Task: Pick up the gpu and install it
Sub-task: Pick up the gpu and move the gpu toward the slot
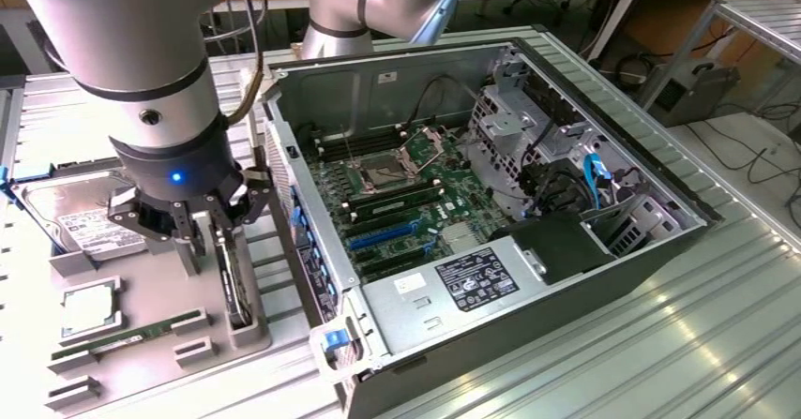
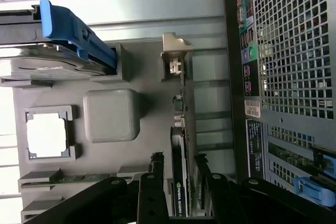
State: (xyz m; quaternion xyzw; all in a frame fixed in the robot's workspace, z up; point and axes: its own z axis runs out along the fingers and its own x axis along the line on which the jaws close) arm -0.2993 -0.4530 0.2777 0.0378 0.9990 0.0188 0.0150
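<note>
So the arm's gripper [image 1: 216,250] is down over the grey holder tray [image 1: 148,283], which sits on the ribbed metal desk [image 1: 626,363] at roughly 9 o'clock from the open computer case [image 1: 375,82] in the exterior view. The gpu [image 1: 235,297] is in that tray, standing on its long edge in a slot on the side nearest the case, so it's not in the computer yet.

In the wrist view you look straight down the top edge of the gpu [image 2: 182,108], with its metal bracket end at the far end from the gripper [image 2: 180,161]. The two black fingers [image 2: 157,182] sit one on each side of the card and look spread, not clamped. There's a thin gap on one side, while the other side looks very close, and I can't say for sure whether it touches.

Other stuff in the tray, going by the exterior view:
- A hard drive [image 1: 82,222] at about 10 o'clock from the gripper.
- A processor chip [image 1: 88,306] in a square pocket at about 8 o'clock.
- A green memory stick [image 1: 126,339] on edge at about 7 o'clock.

The wrist view also shows the hard drive [image 2: 47,61] with a blue clip [image 2: 79,30] on it, plus a plain grey square block [image 2: 111,115] just beside the card.

Inside the case the green motherboard [image 1: 400,203] is in plain sight.
</note>
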